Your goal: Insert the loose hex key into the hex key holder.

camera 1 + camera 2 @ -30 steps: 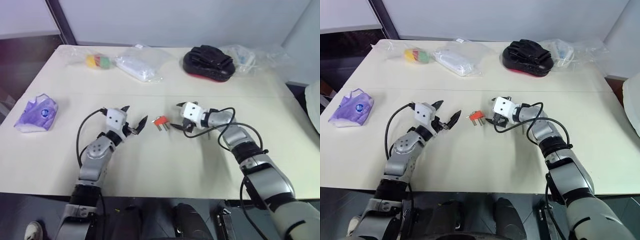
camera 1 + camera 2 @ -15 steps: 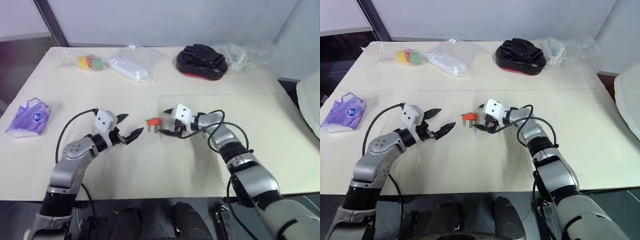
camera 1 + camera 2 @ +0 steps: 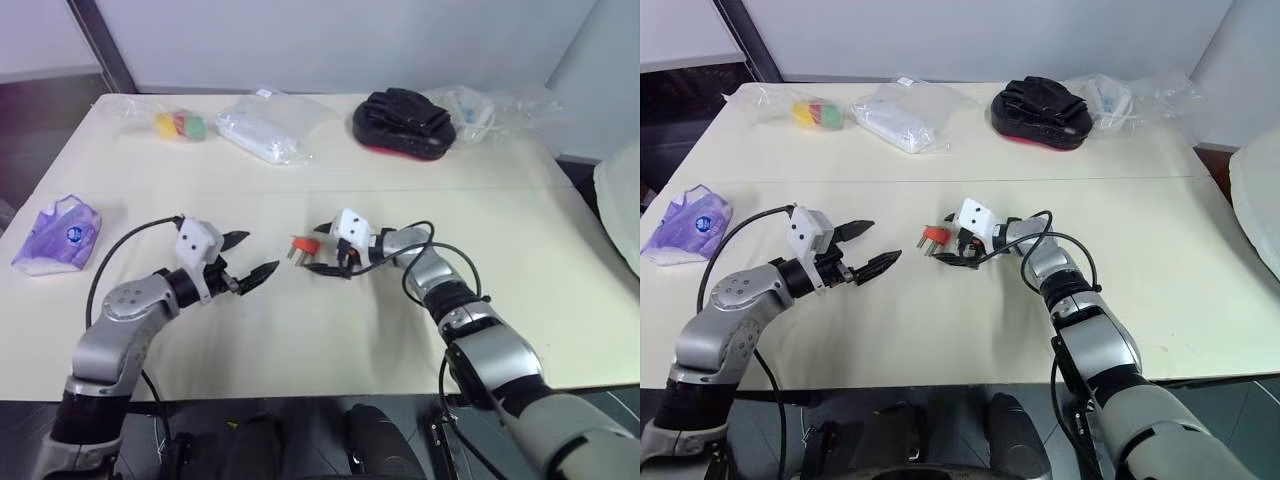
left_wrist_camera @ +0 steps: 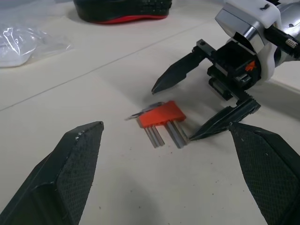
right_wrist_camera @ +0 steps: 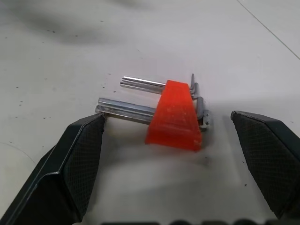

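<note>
- the hex key holder [image 5: 174, 116] lies flat on the cream table [image 3: 300, 350], near its middle, a red-orange block with metal keys sticking out of one side.
- the right gripper [image 3: 322, 250] sits low at the holder, its fingers spread wide apart, one tip on either side of the block (neither tip visibly pressing on it).
- the left gripper [image 3: 249, 254] hovers a little apart from the holder on the other side, pointing towards it, its fingers also spread wide with nothing between them.
- i cannot tell the loose hex key from the keys in the holder.
- at the far edge lie a black-and-red pouch [image 3: 404, 124] and clear plastic bags [image 3: 268, 125]; a purple packet [image 3: 55, 235] lies at the robot's left.
</note>
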Available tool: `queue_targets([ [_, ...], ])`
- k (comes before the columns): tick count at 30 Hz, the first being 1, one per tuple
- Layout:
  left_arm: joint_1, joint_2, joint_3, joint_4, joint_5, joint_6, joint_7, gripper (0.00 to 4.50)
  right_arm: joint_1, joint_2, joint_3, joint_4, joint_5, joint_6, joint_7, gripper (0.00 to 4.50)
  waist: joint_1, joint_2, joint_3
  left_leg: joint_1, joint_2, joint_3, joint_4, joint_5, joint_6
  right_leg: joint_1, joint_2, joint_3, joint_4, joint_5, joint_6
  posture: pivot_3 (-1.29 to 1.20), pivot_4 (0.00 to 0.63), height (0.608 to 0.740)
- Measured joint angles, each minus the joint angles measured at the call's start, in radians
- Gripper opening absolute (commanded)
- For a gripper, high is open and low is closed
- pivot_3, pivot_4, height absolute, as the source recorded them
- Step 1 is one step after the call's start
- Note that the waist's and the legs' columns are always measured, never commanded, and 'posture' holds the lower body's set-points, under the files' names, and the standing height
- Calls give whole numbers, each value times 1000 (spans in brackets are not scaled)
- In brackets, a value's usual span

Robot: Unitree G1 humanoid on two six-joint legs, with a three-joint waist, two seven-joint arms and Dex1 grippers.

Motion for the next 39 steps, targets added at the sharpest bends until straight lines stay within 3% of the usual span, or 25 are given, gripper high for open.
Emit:
queue_targets([
  [21,-39,2,-9,11,6,0,-35,4469,27,55,-76,-27,53,166,-28,4500,-5,0,0,0,1,0,0,0,0,-1,1,0,1,0,0,0,150,740],
  [24,-39,2,-9,11,7,0,-35,4500,27,65,-76,-27,50,166,-37,3778,-4,0,0,0,1,0,0,0,0,-1,1,0,1,0,0,0,150,740],
  [25,-39,2,-9,11,9,0,-35,4500,26,68,-76,-27,47,166,-42,3104,-4,0,0,0,1,0,0,0,0,-1,1,0,1,0,0,0,150,740],
  [30,-38,2,-9,11,15,-1,-31,4500,26,68,-77,-23,45,166,-50,953,-3,0,0,0,0,0,0,0,0,-1,1,0,1,0,0,0,150,740],
  [39,-47,-8,-12,25,24,-3,-39,4500,90,38,-52,-124,12,112,-94,965,2,0,0,-1,0,0,0,0,0,-1,0,0,0,0,0,0,150,740],
])
